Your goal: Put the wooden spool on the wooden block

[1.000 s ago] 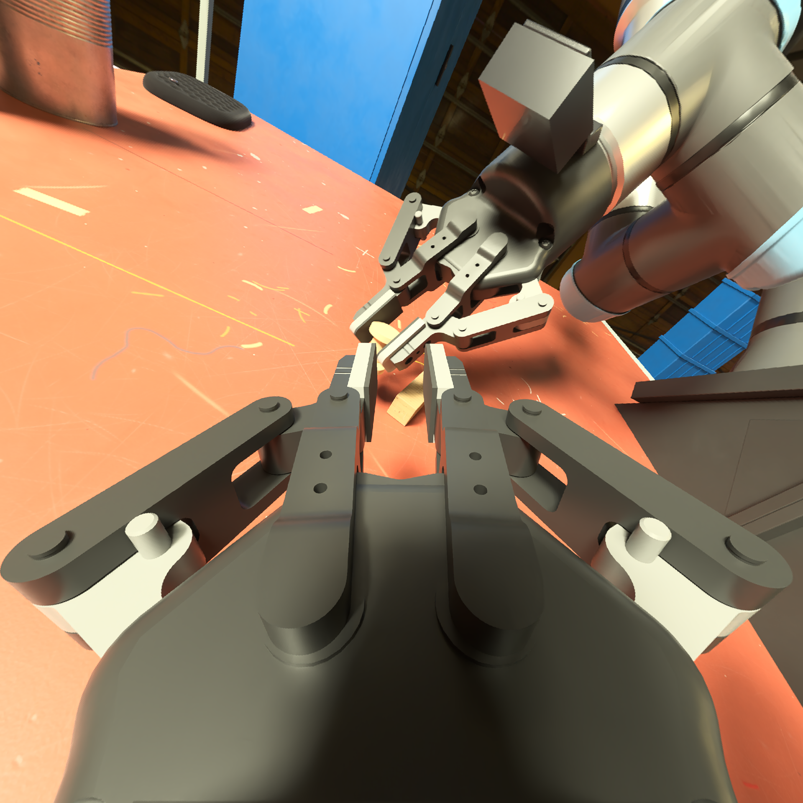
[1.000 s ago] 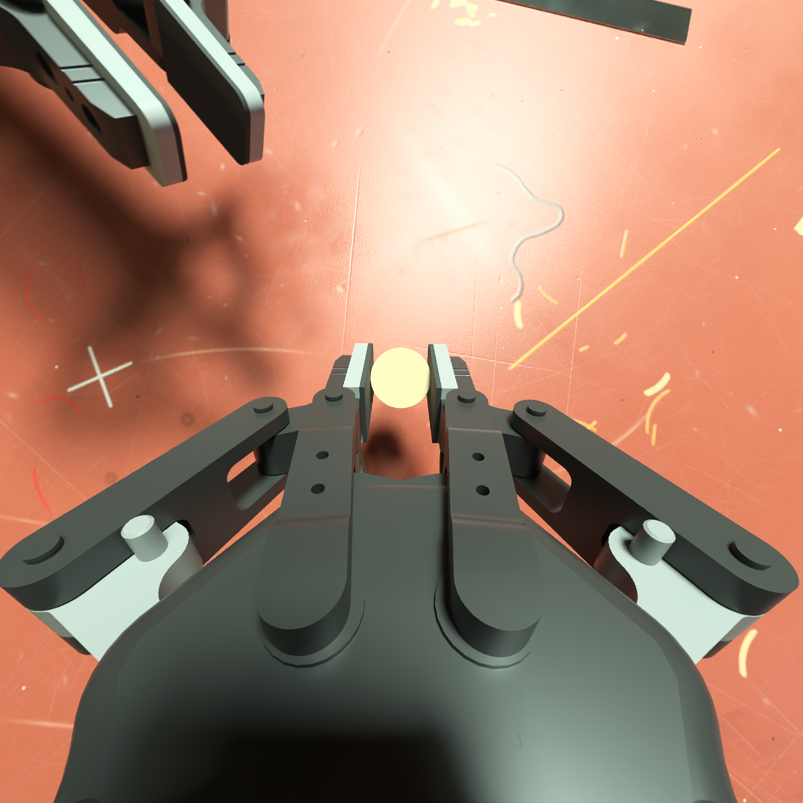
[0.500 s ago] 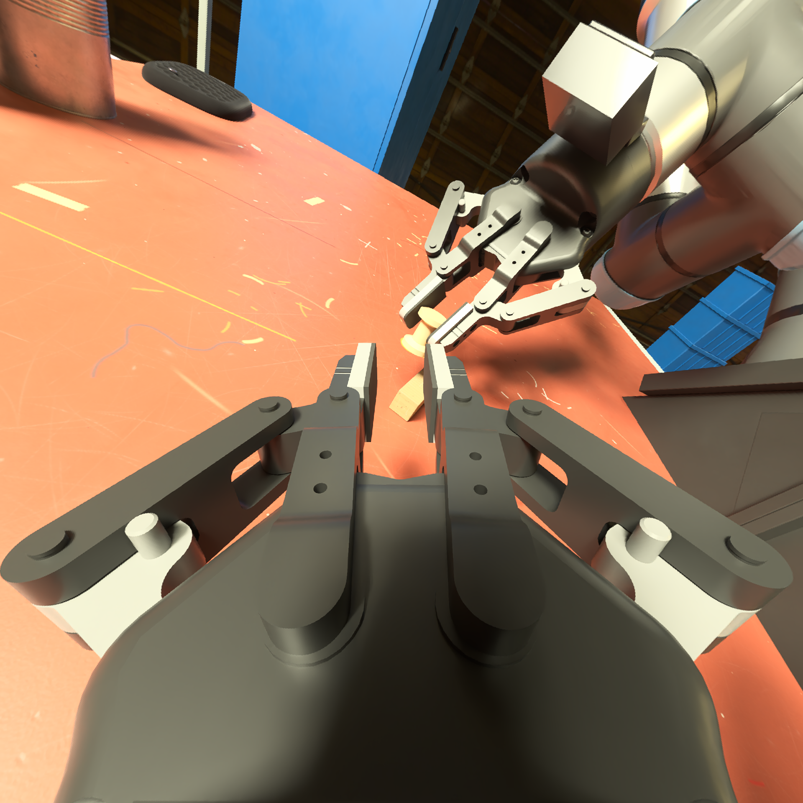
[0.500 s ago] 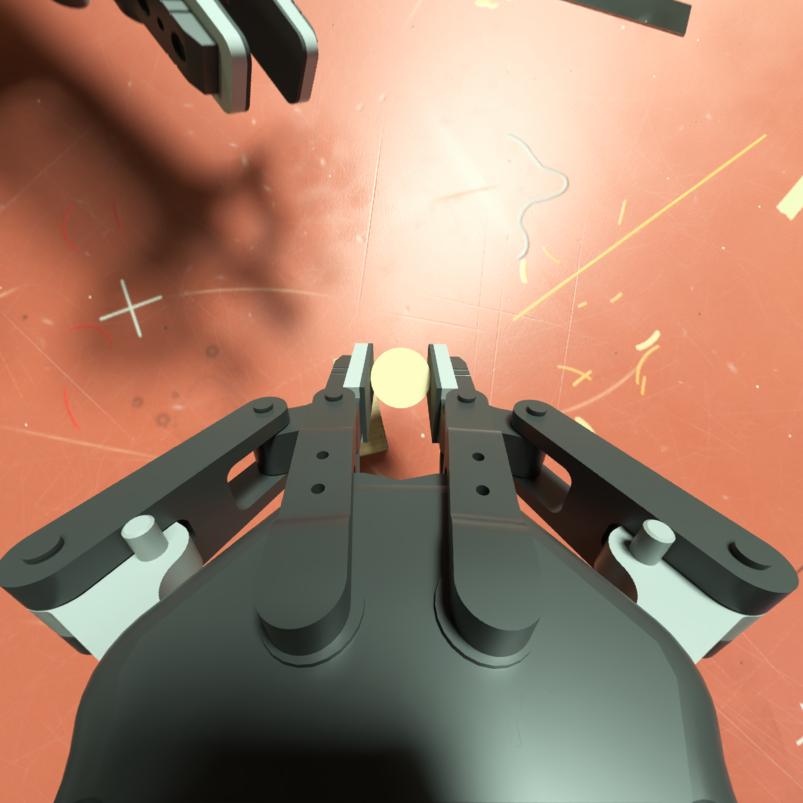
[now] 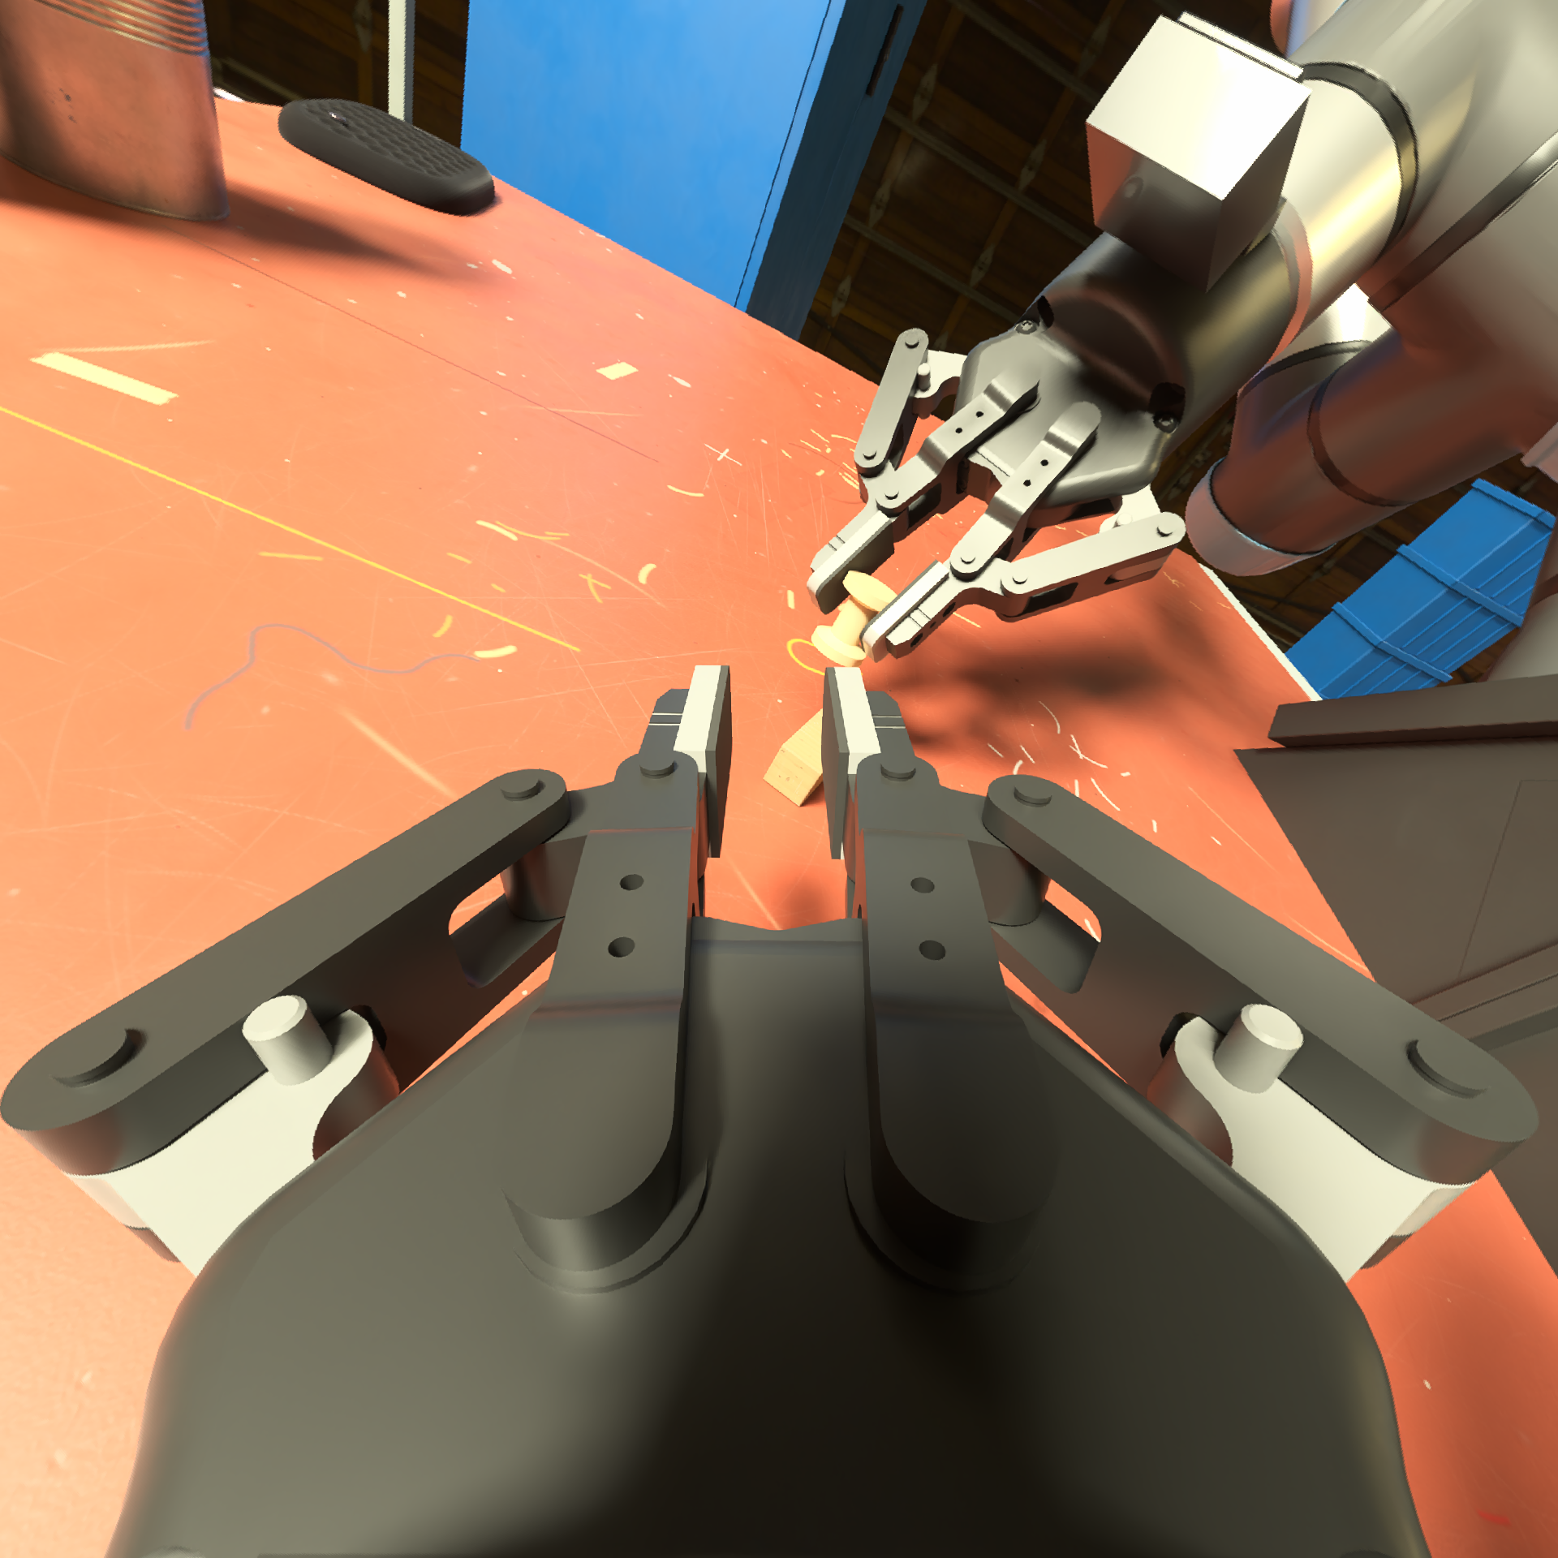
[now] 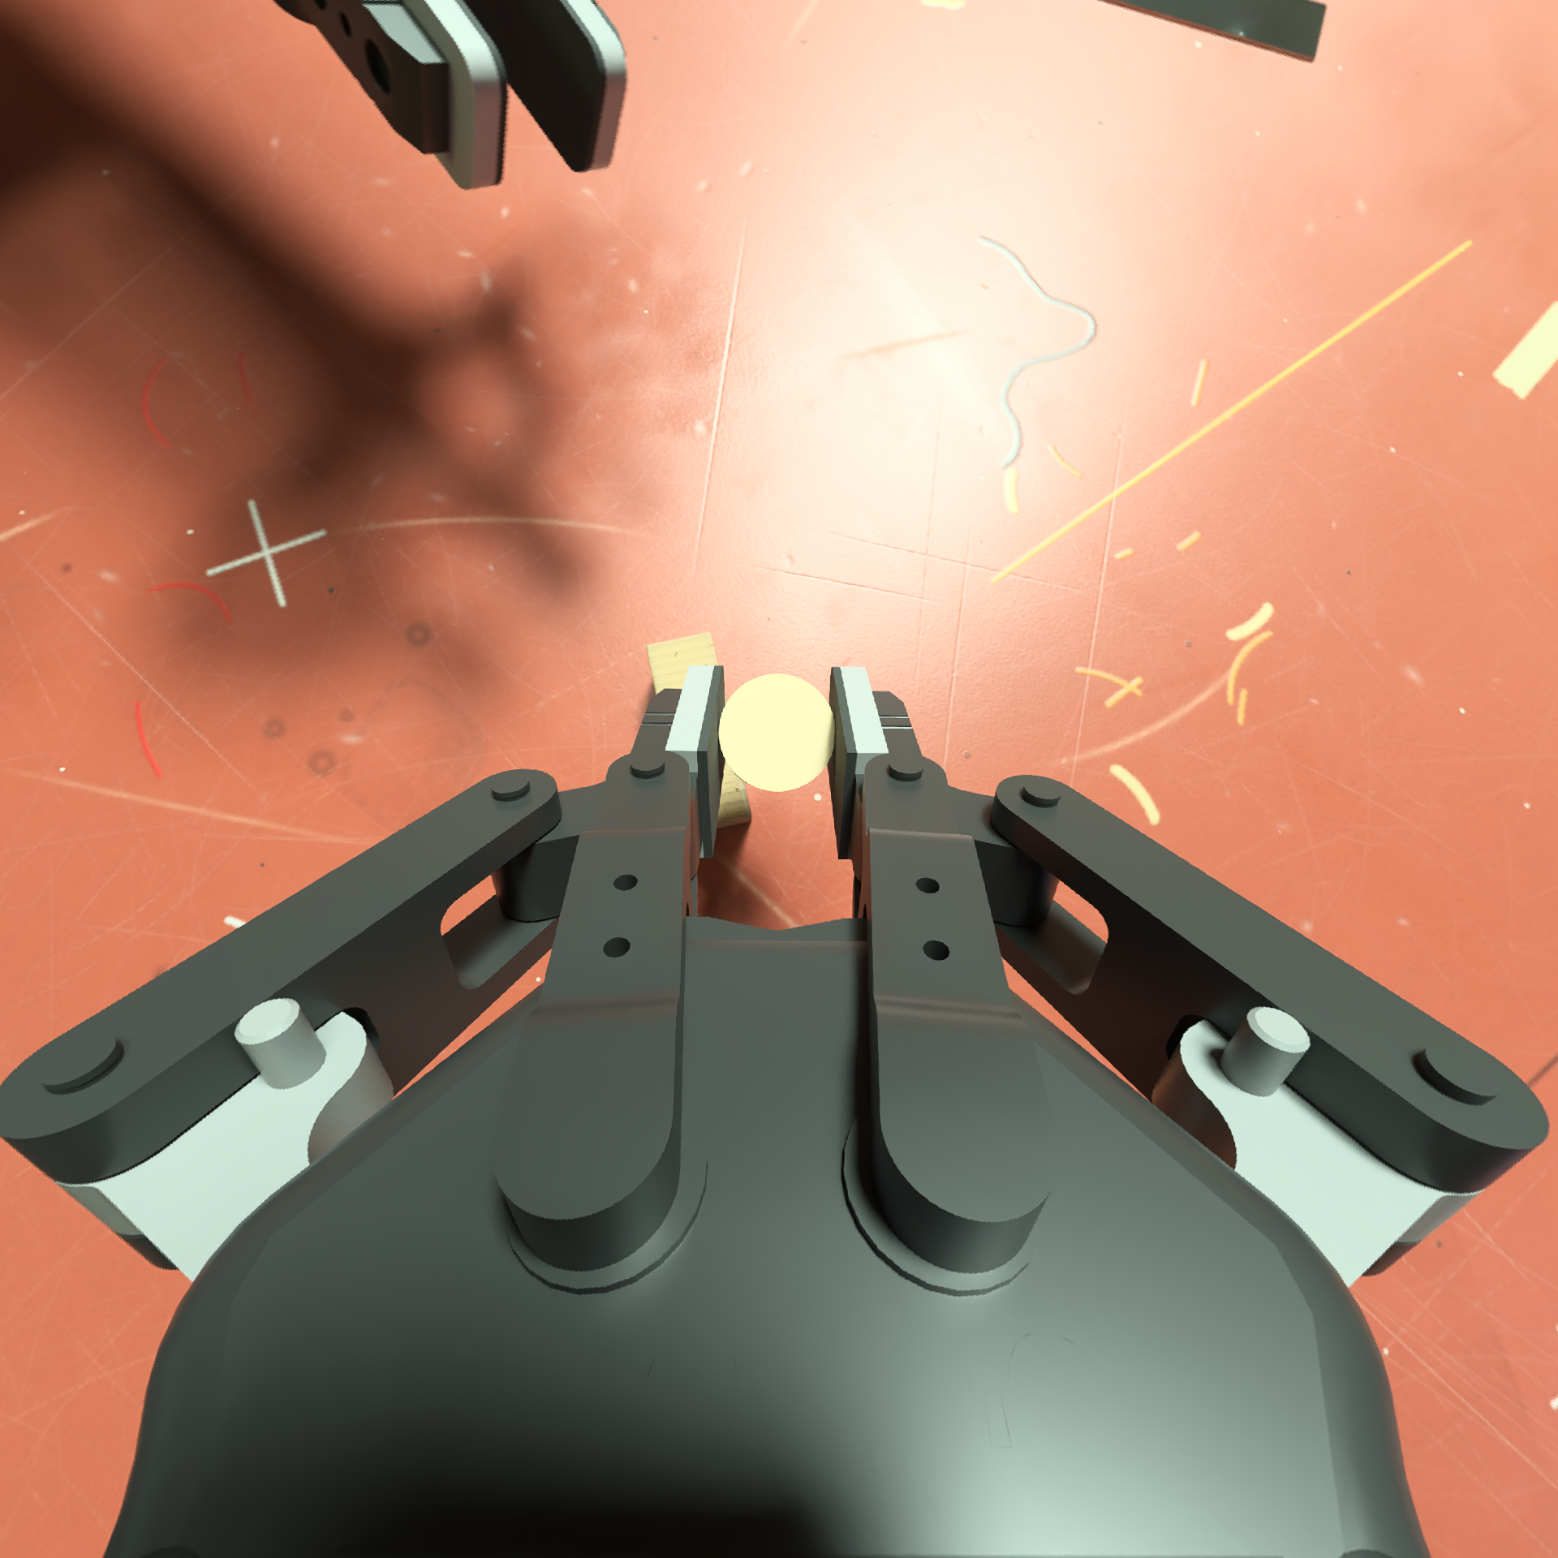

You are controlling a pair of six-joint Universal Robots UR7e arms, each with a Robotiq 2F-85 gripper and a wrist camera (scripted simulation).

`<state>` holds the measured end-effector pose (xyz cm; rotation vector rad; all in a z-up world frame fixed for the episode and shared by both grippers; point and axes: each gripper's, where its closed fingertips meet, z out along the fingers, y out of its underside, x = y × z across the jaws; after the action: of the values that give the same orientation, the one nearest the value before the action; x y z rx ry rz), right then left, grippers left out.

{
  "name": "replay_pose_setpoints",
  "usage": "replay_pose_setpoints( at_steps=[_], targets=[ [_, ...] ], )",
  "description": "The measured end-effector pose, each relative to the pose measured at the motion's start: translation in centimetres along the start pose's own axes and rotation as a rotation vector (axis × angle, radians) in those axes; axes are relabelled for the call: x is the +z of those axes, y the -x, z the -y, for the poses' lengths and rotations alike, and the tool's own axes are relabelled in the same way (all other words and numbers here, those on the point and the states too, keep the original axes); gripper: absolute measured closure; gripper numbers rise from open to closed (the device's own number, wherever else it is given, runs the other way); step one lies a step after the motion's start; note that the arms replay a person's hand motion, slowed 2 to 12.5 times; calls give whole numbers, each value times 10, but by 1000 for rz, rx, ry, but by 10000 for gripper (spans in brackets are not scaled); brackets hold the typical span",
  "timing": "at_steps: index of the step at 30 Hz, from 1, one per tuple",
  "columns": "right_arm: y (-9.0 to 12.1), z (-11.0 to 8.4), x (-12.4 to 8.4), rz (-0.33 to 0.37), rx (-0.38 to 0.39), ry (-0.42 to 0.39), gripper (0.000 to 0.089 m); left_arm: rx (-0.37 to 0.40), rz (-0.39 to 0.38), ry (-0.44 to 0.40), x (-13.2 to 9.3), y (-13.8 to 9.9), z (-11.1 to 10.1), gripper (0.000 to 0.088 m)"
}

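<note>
My right gripper (image 6: 776, 717) is shut on the pale wooden spool (image 6: 776, 732), whose round end faces the camera. In the left wrist view the right gripper (image 5: 850, 620) holds the spool (image 5: 847, 620) clear of the red table, just beyond the wooden block (image 5: 792, 763). The block lies on the table. In the right wrist view the block (image 6: 681, 653) sits just left of the spool, partly hidden behind my left finger. My left gripper (image 5: 776, 717) is empty, its pads a narrow gap apart, short of the block. It also shows at the top left of the right wrist view (image 6: 531, 164).
A metal cylinder (image 5: 101, 101) and a black oval pad (image 5: 388, 156) stand at the far left of the table. A blue panel (image 5: 658, 126) rises behind the table's far edge. A grey box (image 5: 1433, 843) sits at the right.
My right gripper has lifted and carried the spool, and the block has come into view beside its left finger. My left gripper has barely moved, its gap unchanged.
</note>
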<state>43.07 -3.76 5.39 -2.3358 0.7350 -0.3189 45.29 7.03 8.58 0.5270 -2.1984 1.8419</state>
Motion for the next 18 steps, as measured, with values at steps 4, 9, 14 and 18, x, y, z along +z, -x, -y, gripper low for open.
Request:
replay_pose_setpoints(
  at_steps=[4, 9, 14, 18],
  targets=[
    [6, 2, 3, 21, -34, -11, 671, 4, 2, 5, 0, 0, 0, 685],
    [10, 2, 8, 42, -85, -6, 671, 7, 2, 9, 1, 0, -1, 685],
    [15, 2, 13, 68, -136, 0, 671, 12, 3, 12, 1, -1, -1, 685],
    [17, 2, 17, 86, -167, 11, 671, 18, 5, 13, 1, -1, -1, 685]
  ],
)
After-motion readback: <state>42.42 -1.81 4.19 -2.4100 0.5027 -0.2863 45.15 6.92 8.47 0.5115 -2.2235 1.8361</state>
